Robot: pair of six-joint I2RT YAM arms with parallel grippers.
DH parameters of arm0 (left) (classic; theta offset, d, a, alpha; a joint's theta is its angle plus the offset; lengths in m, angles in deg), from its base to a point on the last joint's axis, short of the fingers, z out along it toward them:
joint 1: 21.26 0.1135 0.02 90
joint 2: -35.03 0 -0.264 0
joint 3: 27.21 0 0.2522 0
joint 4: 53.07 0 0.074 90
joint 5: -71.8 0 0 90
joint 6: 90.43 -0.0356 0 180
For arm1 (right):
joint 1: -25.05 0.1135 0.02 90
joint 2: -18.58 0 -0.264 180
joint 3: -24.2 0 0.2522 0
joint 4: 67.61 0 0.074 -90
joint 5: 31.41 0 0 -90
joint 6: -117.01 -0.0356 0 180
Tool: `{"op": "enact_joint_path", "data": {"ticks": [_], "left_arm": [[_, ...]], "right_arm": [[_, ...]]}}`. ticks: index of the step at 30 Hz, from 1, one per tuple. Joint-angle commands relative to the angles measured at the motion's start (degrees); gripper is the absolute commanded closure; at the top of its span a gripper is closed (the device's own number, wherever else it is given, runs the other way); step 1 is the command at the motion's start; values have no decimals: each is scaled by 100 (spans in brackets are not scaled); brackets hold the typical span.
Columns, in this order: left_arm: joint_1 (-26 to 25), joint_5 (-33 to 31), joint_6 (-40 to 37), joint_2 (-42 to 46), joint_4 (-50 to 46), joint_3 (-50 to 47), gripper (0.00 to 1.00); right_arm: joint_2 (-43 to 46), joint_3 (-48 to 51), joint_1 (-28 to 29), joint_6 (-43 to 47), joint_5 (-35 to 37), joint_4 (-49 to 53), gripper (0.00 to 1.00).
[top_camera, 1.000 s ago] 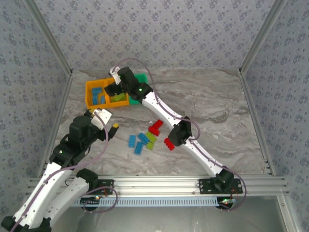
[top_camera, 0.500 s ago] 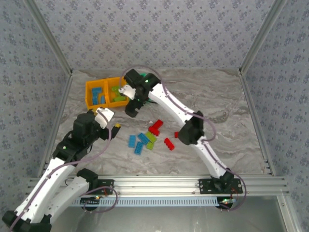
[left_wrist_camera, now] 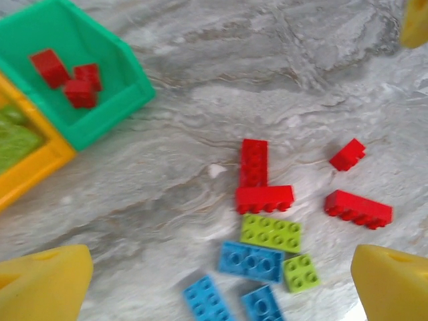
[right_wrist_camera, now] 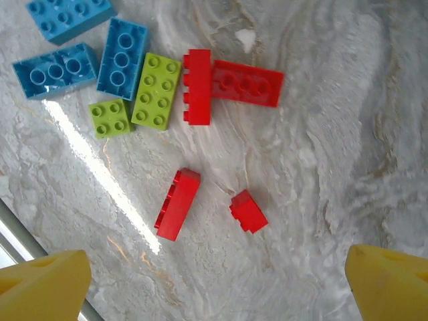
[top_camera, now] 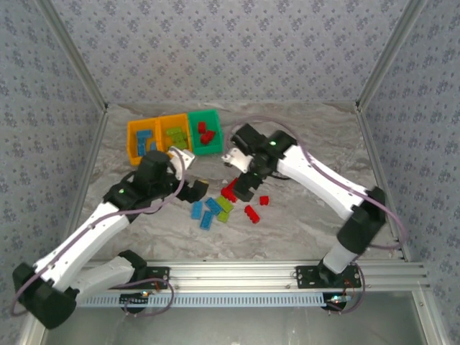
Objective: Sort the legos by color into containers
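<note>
Over the legos (right_wrist_camera: 157,90), right fingers (right_wrist_camera: 43,281) have left the containers (top_camera: 159,121).

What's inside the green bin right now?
Red legos, about three, loose on the floor of the green bin. No other color shows. Anything tucked against its near wall would be hidden from the top camera.

**Legible markings: none found**

No text, label, brand, number or sign can be read in any view. The stud tops of the legos (right_wrist_camera: 158,91) are too blurred to tell whether anything is embossed on them. The containers (top_camera: 132,140) show plain coloured walls. The wallpaper (top_camera: 230,50) carries a repeating floral motif, not lettering.
</note>
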Motion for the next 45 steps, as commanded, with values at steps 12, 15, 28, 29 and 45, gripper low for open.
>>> {"op": "enact_joint_path", "data": {"ticks": [12, 15, 28, 29, 45], "left_arm": [[-702, -552, 1013, -4418, 86, 2282, 11], [-719, -502, 919, -4959, 28, 2574, 15], [-771, -399, 741, -5608, 109, 2764, 56], [-774, -394, 745, -5579, 108, 2774, 58], [518, -1264, 264, -4943, 1010, 3528, 68]], "right_arm": [[3039, 2399, -209, -2129, 288, -1063, 0], [3172, 2483, -221, -2150, 368, -1000, 0], [3140, 2666, -237, -2383, -165, -1627, 0], [3143, 2668, -240, -2421, -191, -1678, 0], [3624, 2895, -267, -2897, 400, -1683, 0]]}}
